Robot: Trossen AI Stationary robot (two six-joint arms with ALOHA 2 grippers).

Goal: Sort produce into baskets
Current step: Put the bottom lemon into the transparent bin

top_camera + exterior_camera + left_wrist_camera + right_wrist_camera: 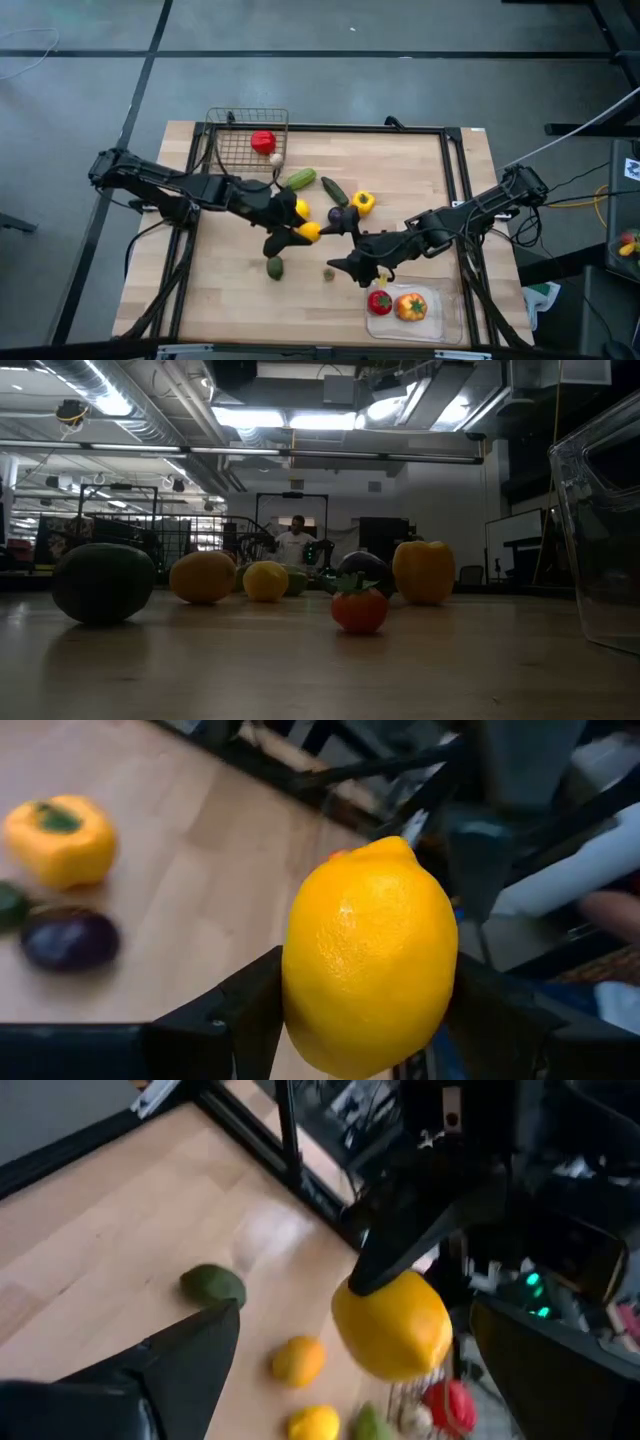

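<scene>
From the high view I count two containers: the wire-mesh basket at the table's far left, holding one red fruit and one small white piece, and the clear tray near the front right, holding one red tomato-like piece and one orange pepper. Loose on the wooden table I see two green vegetables side by side, one yellow pepper, one dark purple piece, one dark green fruit and one tiny piece. The left gripper sits mid-table, with the lemon at its tip and a second yellow fruit just beside. The right gripper hangs between the table's centre and the tray.

Low view: five pieces in a row, plus one small red one in front. A person stands far back.

Left wrist view: both fingers clamp the one lemon; one yellow pepper and one purple piece lie beyond on the table.

Right wrist view: my right fingers are spread wide, nothing between them; the lemon is in the other arm's grip, clear of the wood
</scene>
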